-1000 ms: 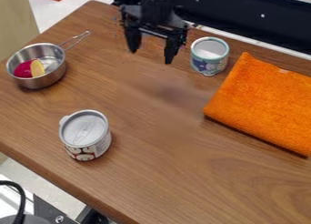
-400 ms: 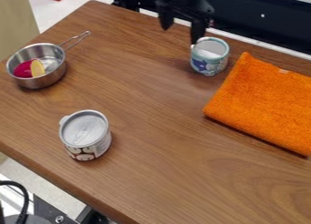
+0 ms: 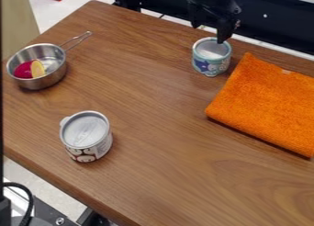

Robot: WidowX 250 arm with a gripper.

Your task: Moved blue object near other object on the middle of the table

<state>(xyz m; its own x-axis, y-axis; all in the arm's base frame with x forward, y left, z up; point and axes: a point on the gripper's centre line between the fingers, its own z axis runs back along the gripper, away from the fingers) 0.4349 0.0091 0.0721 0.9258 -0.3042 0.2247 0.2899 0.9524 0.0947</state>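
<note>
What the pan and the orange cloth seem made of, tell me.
The pan looks like shiny bare metal, probably stainless steel, given its silvery reflections. The orange cloth looks like matte fabric, perhaps cotton terry, given its nubbly surface.

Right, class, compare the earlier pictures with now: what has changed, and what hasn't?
The gripper has moved rightward in the picture, close to the blue-patterned can; nothing was visibly grasped or released. A dark strip appeared at the left edge. That can, the silver-lidded can, the saucepan and the orange towel stayed put.
</note>
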